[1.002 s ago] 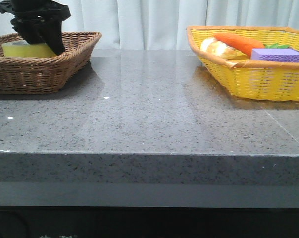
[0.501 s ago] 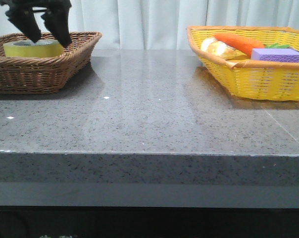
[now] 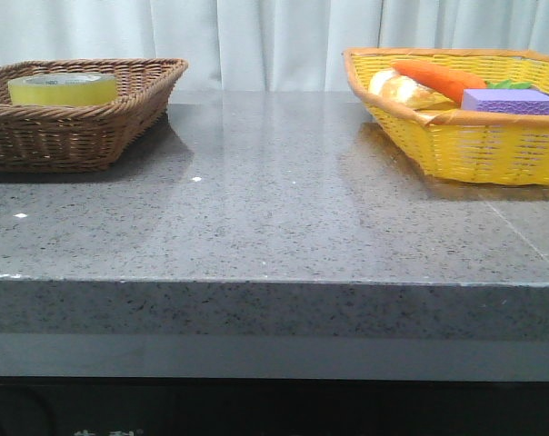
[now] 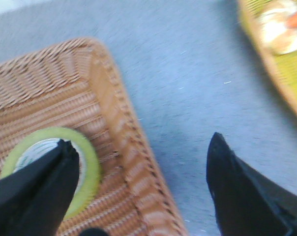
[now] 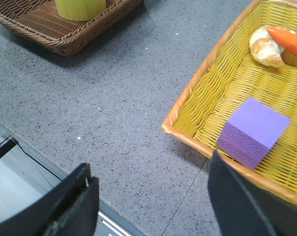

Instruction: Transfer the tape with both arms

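The yellow tape roll (image 3: 63,88) lies flat in the brown wicker basket (image 3: 120,113) at the table's far left. It also shows in the left wrist view (image 4: 92,164) and the right wrist view (image 5: 79,8). My left gripper (image 4: 141,157) is open and empty, high above the basket's right rim, with one finger over the roll in that view. My right gripper (image 5: 151,191) is open and empty above the table's front edge, near the yellow basket. Neither gripper shows in the front view.
A yellow wicker basket (image 3: 474,145) stands at the far right, holding a purple block (image 3: 509,100), a carrot (image 3: 438,80) and a bread roll (image 3: 397,88). Grey stone tabletop (image 3: 274,200) lies between the baskets. White curtains hang behind.
My left gripper has let go of the tape in the brown basket, risen and left the front view. The tape now lies alone in the basket.
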You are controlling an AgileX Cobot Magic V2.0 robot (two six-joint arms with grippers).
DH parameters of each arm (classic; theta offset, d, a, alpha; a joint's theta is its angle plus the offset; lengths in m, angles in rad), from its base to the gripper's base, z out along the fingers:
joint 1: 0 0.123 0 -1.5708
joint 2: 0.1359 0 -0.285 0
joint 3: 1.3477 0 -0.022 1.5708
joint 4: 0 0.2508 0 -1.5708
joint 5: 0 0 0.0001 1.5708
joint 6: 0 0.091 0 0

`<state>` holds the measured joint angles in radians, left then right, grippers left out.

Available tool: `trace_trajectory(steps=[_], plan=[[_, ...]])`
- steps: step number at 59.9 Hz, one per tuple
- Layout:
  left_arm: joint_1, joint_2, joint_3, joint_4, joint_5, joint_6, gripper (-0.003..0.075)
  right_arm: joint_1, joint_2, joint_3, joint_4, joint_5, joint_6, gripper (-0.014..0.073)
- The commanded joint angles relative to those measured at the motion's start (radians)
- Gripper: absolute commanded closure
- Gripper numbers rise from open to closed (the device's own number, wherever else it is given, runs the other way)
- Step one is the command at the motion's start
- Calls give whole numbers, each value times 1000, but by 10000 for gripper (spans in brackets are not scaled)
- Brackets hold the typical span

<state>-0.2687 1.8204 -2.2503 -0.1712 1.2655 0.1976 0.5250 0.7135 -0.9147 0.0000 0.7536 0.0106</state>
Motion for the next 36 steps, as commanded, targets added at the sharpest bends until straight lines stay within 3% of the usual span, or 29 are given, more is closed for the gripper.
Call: trace_trajectory(steps=[1, 16, 36], plan=[[-46, -125, 21, -26, -5, -17, 187, -7, -2, -25, -13, -64, -1, 96], [-149, -378, 341, -26, -5, -17, 189, -7, -2, -25, -13, -64, -1, 96], [-153, -690, 814, -11, -159, -17, 238, -7, -2, -25, -13, -64, -1, 96]])
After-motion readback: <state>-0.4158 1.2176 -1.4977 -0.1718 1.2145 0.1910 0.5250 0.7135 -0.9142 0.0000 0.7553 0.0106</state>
